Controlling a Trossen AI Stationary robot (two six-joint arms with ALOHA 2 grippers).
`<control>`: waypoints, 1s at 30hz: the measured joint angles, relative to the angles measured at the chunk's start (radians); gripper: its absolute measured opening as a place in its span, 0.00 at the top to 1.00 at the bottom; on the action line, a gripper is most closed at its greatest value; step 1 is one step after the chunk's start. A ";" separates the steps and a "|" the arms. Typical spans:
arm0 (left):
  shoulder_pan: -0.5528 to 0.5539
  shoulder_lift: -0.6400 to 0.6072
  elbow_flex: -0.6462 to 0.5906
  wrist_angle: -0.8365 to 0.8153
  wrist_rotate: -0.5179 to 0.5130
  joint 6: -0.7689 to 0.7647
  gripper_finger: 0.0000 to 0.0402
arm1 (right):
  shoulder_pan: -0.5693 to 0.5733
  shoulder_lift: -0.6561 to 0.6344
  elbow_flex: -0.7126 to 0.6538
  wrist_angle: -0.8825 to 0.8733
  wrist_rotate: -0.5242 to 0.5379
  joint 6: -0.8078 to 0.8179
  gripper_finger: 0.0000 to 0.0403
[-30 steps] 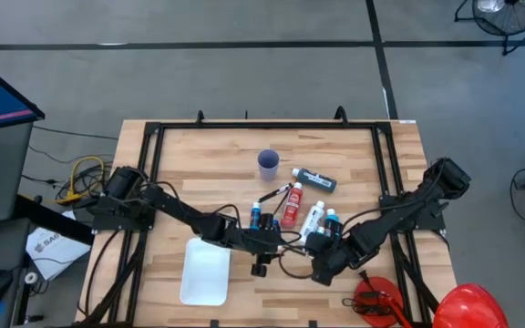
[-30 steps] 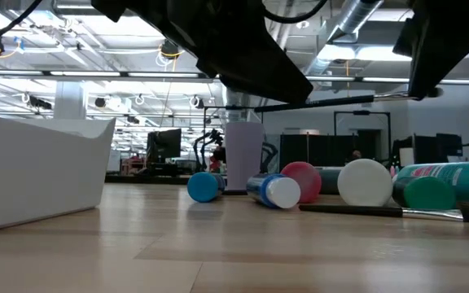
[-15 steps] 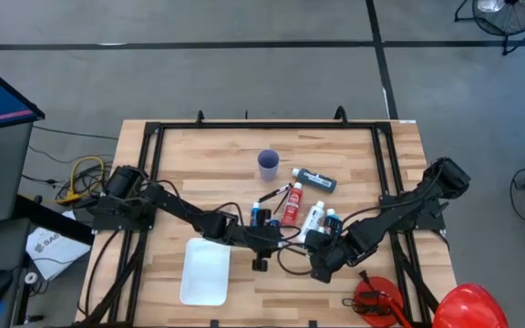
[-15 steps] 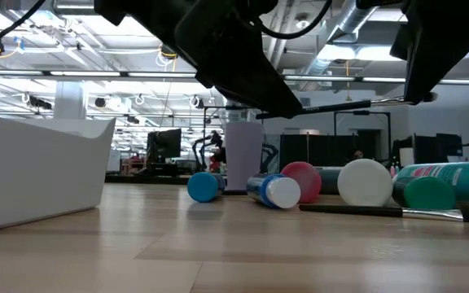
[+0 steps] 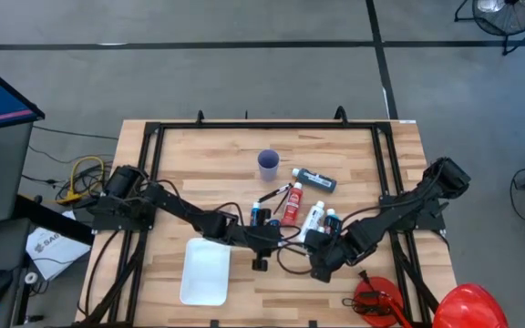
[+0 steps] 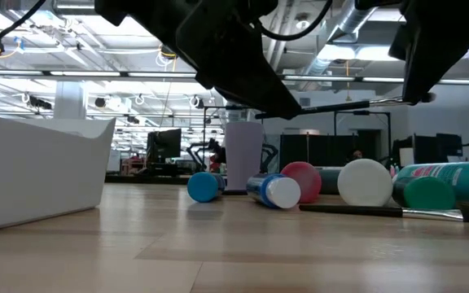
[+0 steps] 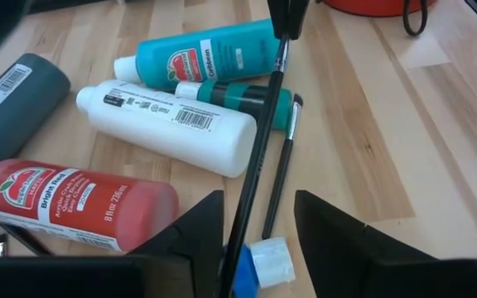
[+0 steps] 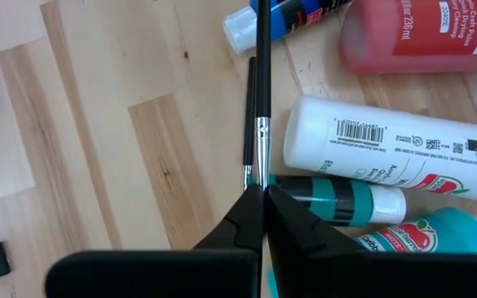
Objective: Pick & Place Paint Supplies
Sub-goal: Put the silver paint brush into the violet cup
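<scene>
Several paint bottles lie on their sides mid-table: a red one [image 7: 73, 207], a white one [image 7: 168, 124], a teal one [image 7: 205, 58], a small teal one [image 8: 338, 201] and a blue one [image 8: 292, 18]. One thin dark brush [image 7: 281, 165] lies flat on the wood beside them. A second brush [image 6: 340, 103] hangs level above the table, with my right gripper [image 8: 261, 207] shut on it. Its handle runs between the fingers of my left gripper [image 7: 259, 236], which stands open; I cannot tell whether it touches the handle. My right gripper pinches the raised brush between its two fingers at the bristle end, just past the metal ferrule [image 8: 261, 153]. The fingers slant down from above, from the table's right. The brush is lifted clear and about level, its handle [image 7: 259, 157] reaching toward my left gripper.
A white tray [image 5: 205, 271] lies near the front edge, left of the grippers. A purple cup [image 5: 268, 164] and a dark grey bottle [image 5: 317, 179] sit farther back. A red rounded thing [image 5: 376, 301] and a red helmet [image 5: 468, 305] are at the front right.
My left gripper has tipped slightly downward around the raised brush's handle. My right gripper has kept the brush level in the same place.
</scene>
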 joint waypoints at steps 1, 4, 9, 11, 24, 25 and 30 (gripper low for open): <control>0.001 0.000 0.000 -0.001 0.000 0.000 0.67 | -0.002 0.000 0.000 0.000 0.000 -0.003 1.00; 0.001 0.000 0.000 -0.005 0.000 0.000 0.70 | -0.006 0.000 0.000 0.000 -0.001 -0.006 1.00; 0.001 0.000 0.000 -0.008 0.007 0.000 0.74 | -0.009 0.000 0.000 0.000 -0.001 -0.010 1.00; 0.001 0.000 0.000 -0.009 0.006 0.000 0.75 | -0.011 0.000 0.000 0.000 -0.002 -0.012 1.00; 0.007 0.000 0.000 -0.024 0.007 -0.009 0.76 | -0.027 0.000 0.000 0.004 -0.001 -0.032 1.00; 0.007 0.000 0.000 -0.024 0.007 -0.009 0.76 | -0.029 0.000 0.000 0.004 -0.002 -0.032 1.00; 0.007 0.000 0.000 -0.029 0.007 -0.015 0.77 | -0.032 0.000 0.000 0.004 -0.009 -0.038 1.00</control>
